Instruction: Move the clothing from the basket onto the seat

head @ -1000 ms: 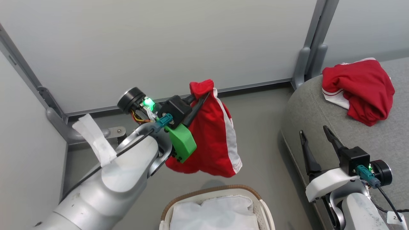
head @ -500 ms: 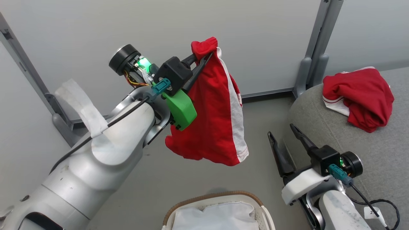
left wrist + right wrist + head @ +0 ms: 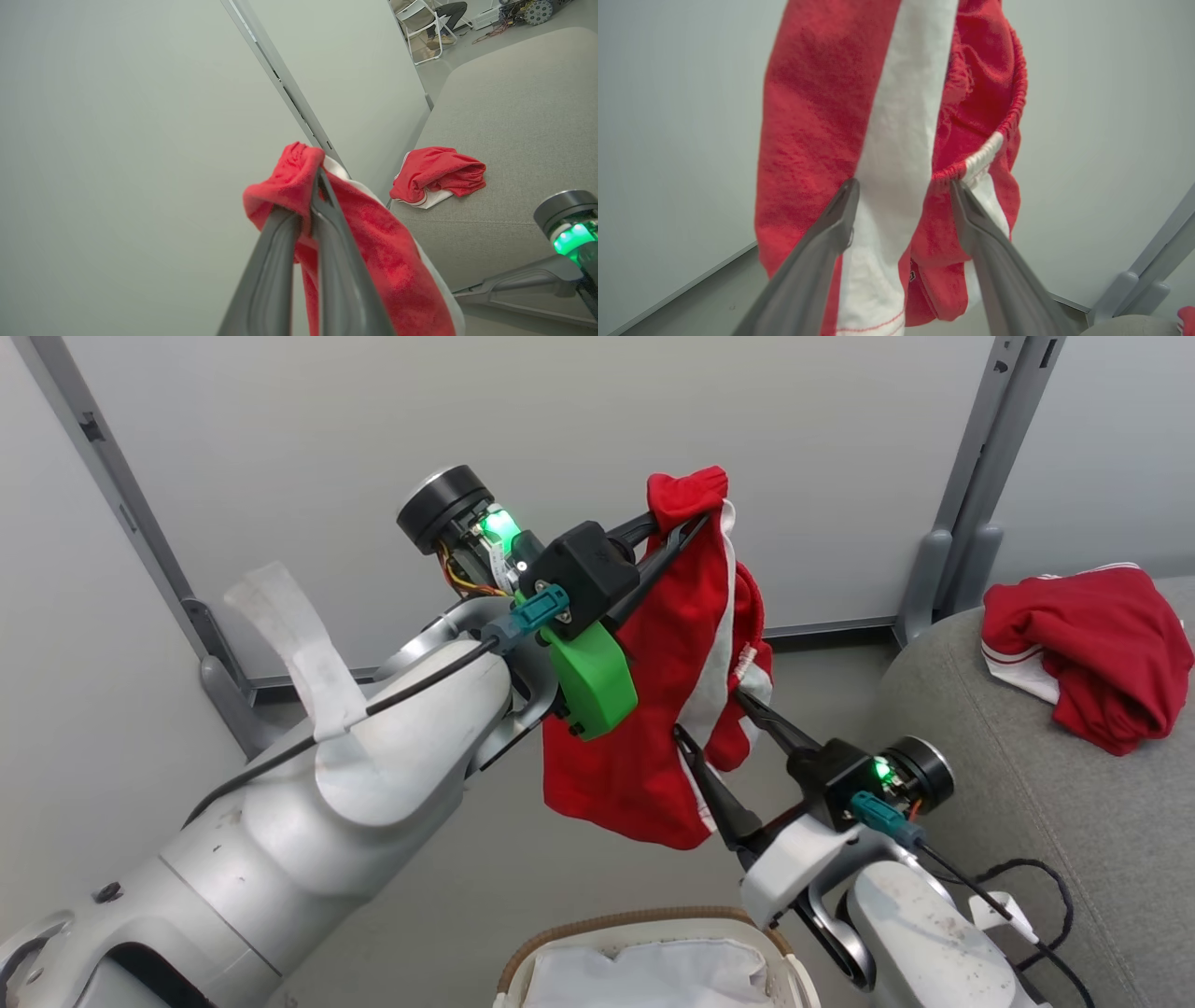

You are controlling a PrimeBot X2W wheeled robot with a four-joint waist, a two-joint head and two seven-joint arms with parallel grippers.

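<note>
Left fingers (image 3: 336, 261) pinch the top of the clothing (image 3: 625, 775), right fingers (image 3: 817, 261) spread astride its white band below; I'd close squarely on the band, then open the left fingers so the right alone hold the clothing.

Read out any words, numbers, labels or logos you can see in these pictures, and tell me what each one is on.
No text can be read in these pictures.
White tag on the cable beside the right arm: no legible marking.
Small pale mark near the hem of the hanging red garment: too small and blurred to read.
</note>
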